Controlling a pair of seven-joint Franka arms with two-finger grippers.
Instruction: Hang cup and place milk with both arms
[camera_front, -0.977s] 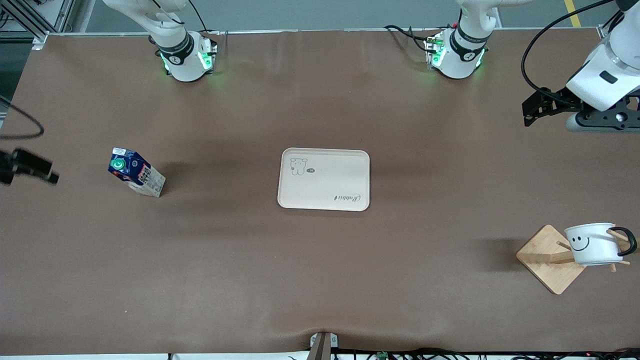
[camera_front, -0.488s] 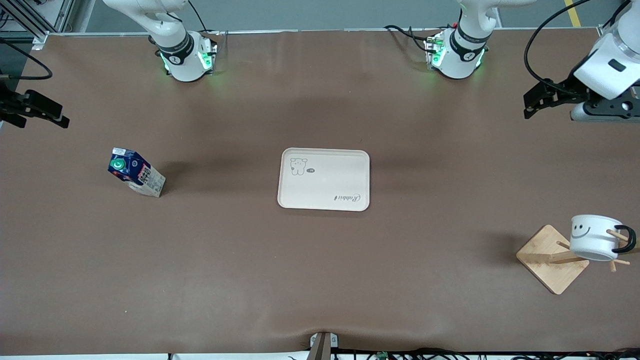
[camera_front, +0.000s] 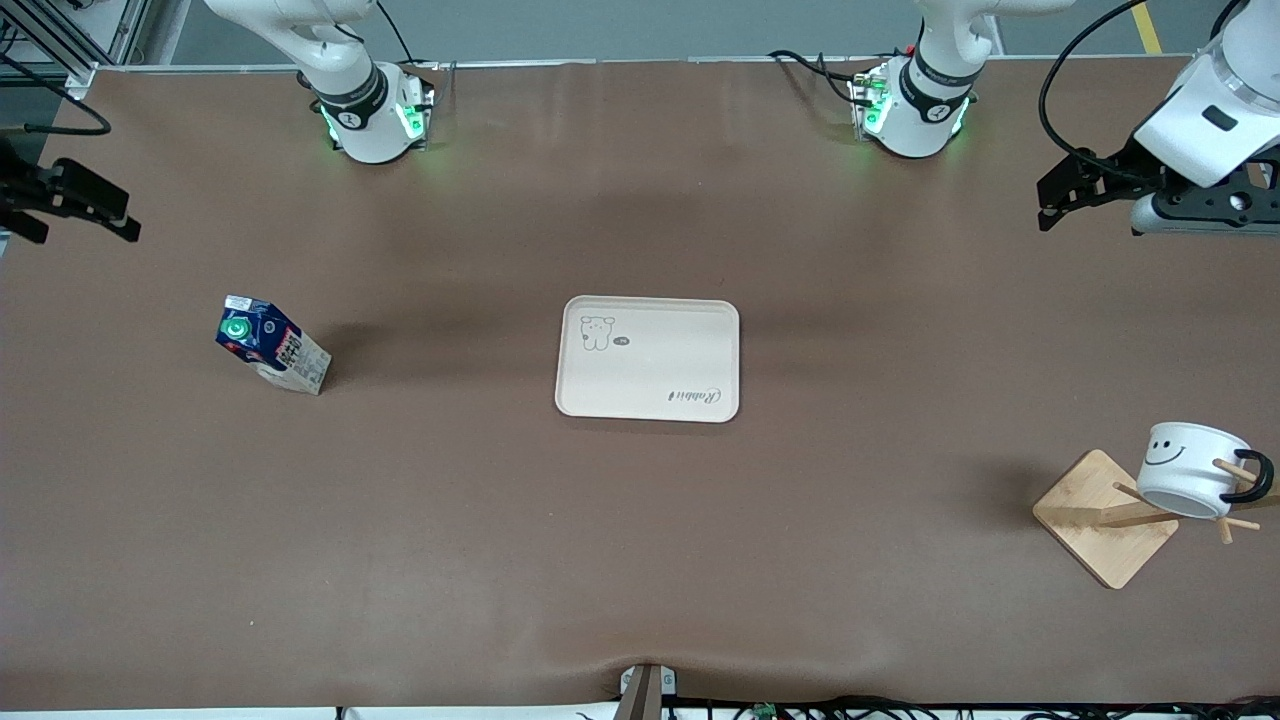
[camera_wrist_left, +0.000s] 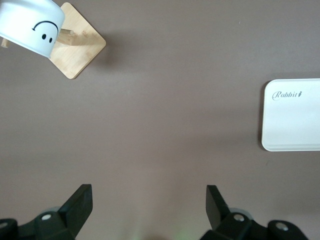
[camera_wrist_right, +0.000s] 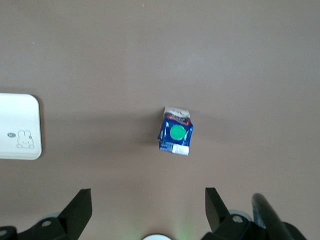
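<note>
The white cup (camera_front: 1190, 470) with the smiley face hangs by its black handle on a peg of the wooden rack (camera_front: 1100, 525) at the left arm's end of the table. It also shows in the left wrist view (camera_wrist_left: 27, 25). My left gripper (camera_front: 1045, 205) is open and empty, high over the table near that end, well apart from the cup (camera_wrist_left: 149, 205). The dark-blue milk (camera_front: 270, 345) with the green cap stands on the table toward the right arm's end. It also shows in the right wrist view (camera_wrist_right: 175, 132). My right gripper (camera_front: 125, 218) is open and empty, over the table's edge there (camera_wrist_right: 148, 205).
A pale rectangular tray (camera_front: 648, 358) with a rabbit drawing lies at the middle of the brown table. It also shows in the left wrist view (camera_wrist_left: 295, 115) and the right wrist view (camera_wrist_right: 17, 127). Both arm bases (camera_front: 375, 115) (camera_front: 915, 105) glow green.
The cup has swung on its peg, its mouth turning downward. My right gripper has moved away from the milk toward the bases' side. My left gripper has shifted a little.
</note>
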